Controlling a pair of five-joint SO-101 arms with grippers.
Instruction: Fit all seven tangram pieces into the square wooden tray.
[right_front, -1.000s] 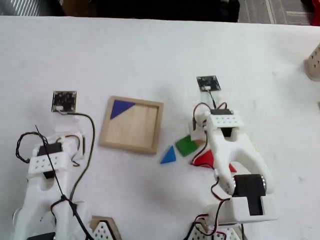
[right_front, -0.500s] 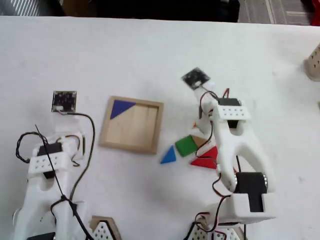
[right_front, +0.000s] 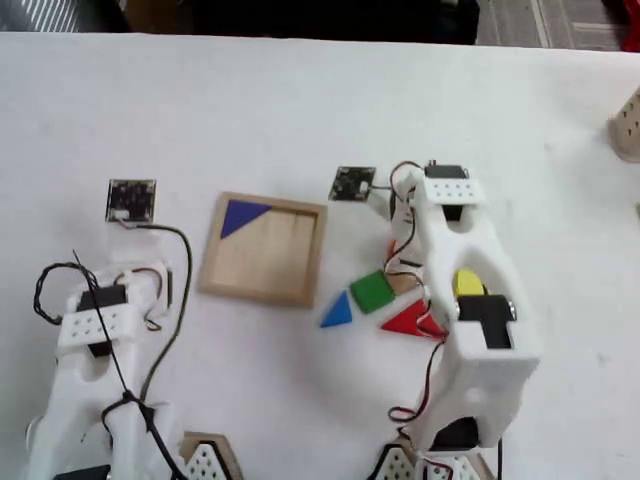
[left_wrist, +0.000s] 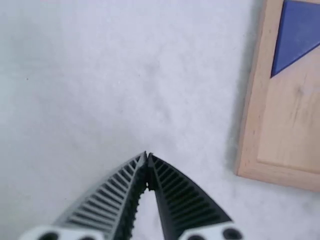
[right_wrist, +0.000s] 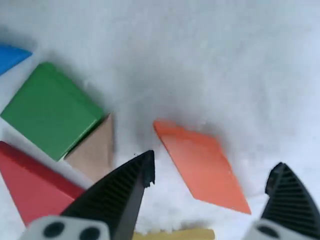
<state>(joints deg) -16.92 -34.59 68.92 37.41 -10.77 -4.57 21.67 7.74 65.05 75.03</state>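
Right pincer shifted, wide open over orange parallelogram; left pincer closed, empty.

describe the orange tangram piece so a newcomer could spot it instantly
Start at the wooden tray; the loose pieces lie on the white table beside it. The orange piece lies between the fingers of the open right gripper, apart from the tan triangle. Its slanted four-sided outline sets it apart; the green piece is square.
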